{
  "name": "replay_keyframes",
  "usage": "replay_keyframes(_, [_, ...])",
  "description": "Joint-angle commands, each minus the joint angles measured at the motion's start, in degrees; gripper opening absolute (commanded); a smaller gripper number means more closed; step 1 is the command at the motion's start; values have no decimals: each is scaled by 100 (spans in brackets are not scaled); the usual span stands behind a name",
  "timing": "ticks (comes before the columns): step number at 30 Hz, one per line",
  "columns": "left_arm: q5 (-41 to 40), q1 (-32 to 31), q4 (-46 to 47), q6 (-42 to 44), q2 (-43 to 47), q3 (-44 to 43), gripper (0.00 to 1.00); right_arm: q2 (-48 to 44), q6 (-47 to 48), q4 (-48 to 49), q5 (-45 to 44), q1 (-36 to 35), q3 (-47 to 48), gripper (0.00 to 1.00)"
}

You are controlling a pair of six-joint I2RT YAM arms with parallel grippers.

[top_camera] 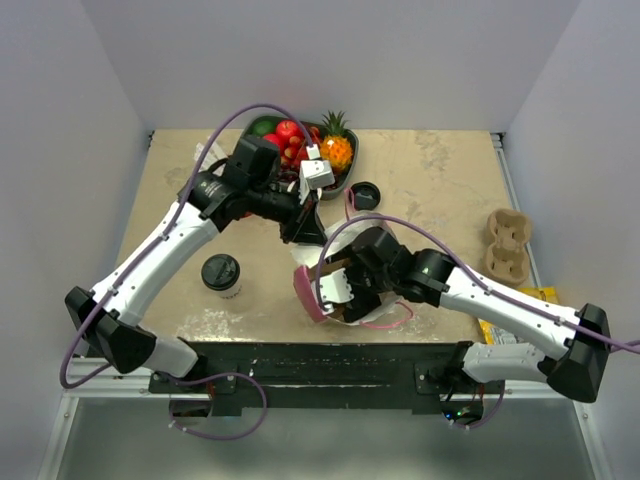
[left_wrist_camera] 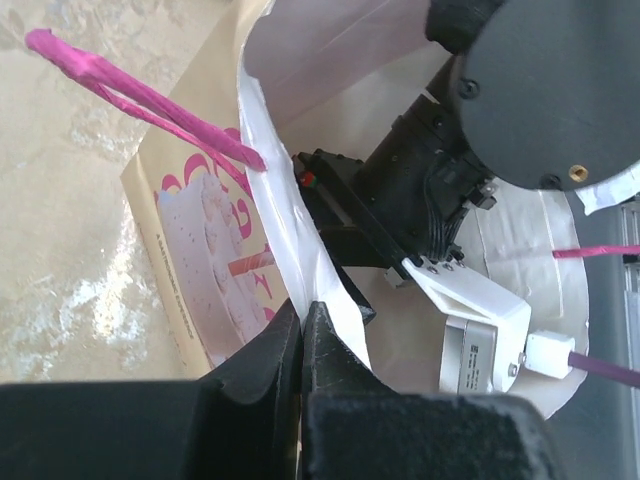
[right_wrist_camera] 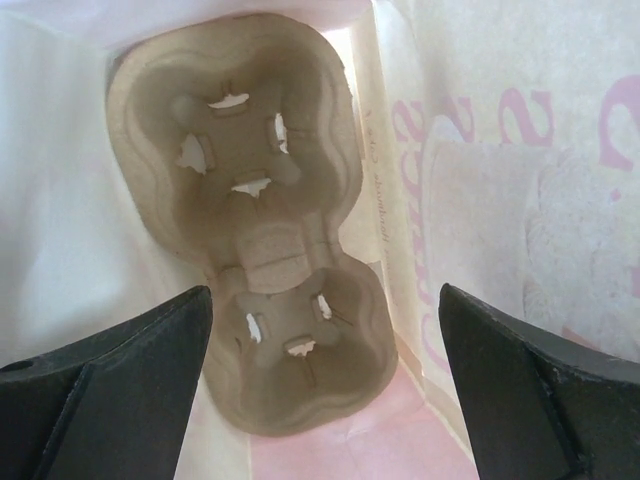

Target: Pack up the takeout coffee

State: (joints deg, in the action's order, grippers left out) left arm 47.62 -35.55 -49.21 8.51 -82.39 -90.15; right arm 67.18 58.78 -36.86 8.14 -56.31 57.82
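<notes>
The takeout coffee [top_camera: 220,272] stands upright on the counter [top_camera: 430,170], a white cup under a black lid. It is at the near left, beside the left arm's forearm and held by neither claw. It is well apart from the left claw [top_camera: 303,228], which lies up and to the right of it, and from the right claw [top_camera: 335,290], which is further right inside the paper bag [top_camera: 312,295].

In the left wrist view, the left claw [left_wrist_camera: 302,312] is pinched tight on the white rim of the paper bag [left_wrist_camera: 200,250], holding its mouth open. A pink handle loops off to the side.

In the right wrist view, the right claw [right_wrist_camera: 322,297] is spread wide inside the bag and grips nothing. A pulp cup carrier [right_wrist_camera: 250,200] lies flat on the bag's floor just beyond its fingers.

There is one lidded coffee, one bag and two cup carriers. The second carrier [top_camera: 507,245] sits at the counter's right edge. One round black piece [top_camera: 365,195] lies beyond the bag; whether it is a loose lid or a lidded cup I cannot tell. One pineapple [top_camera: 336,148] sits among other fruit at the far side.
</notes>
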Motion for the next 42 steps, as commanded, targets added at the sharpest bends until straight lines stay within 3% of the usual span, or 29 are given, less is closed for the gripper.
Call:
replay_keyframes(1, [-832, 136, -115, 326, -471, -29, 0, -196, 70, 883, -23, -319, 423, 98])
replay_keyframes(4, [-1157, 136, -98, 651, -375, 41, 0, 92, 54, 191, 116, -319, 860, 93])
replay_keyframes(7, [-1307, 136, 87, 950, -173, 76, 0, 348, -549, -207, -39, -319, 1099, 72])
replay_keyframes(8, [-1290, 145, 113, 1081, -129, 85, 0, 453, -648, -164, -76, -319, 1091, 51])
replay_keyframes(10, [-1272, 136, 131, 1117, -172, 103, 0, 489, -658, -137, -76, -319, 969, 30])
replay_keyframes(11, [-1255, 136, 96, 1144, -216, 42, 0, 411, -614, -50, -58, -319, 898, 12])
replay_keyframes(12, [-1255, 136, 0, 1170, -251, -11, 0, 349, -588, 12, -50, -319, 845, 2])
replay_keyframes(13, [-1263, 136, -36, 1188, -312, -38, 0, 305, -518, 56, -32, -319, 784, 0])
replay_keyframes(18, [-1404, 83, -62, 1240, -339, -240, 0, -28, -630, 12, 345, -319, 1186, 0])
replay_keyframes(21, [-1413, 48, -1, 1232, -208, -284, 0, -300, -1245, 617, 119, -319, 1520, 0])
replay_keyframes(24, [-1290, 13, 148, 1092, -50, -240, 0, -346, -1747, 1163, -188, -319, 1984, 20])
replay_keyframes(25, [-1238, -13, 175, 1048, -23, -214, 0, -302, -1869, 1068, -199, -319, 2170, 38])
replay_keyframes(27, [-1324, -109, 201, 960, 47, -179, 0, -197, -2010, 883, -408, -310, 2722, 47])
replay_keyframes(32, [-1869, -207, -27, 1029, 179, -275, 0, -310, -2485, 715, -1261, 251, 3542, 44])
replay_keyframes(34, [-1940, -224, -36, 1047, 232, -231, 0, -442, -2486, 820, -1490, 393, 3596, 48])
replay_keyframes(38, [-1782, -224, 130, 934, 197, -301, 0, -512, -2705, 1382, -1868, 787, 3166, 49])
replay_keyframes(42, [-1274, -224, 254, 644, -74, -468, 0, -512, -2287, 1690, -1143, 833, 2393, 52])
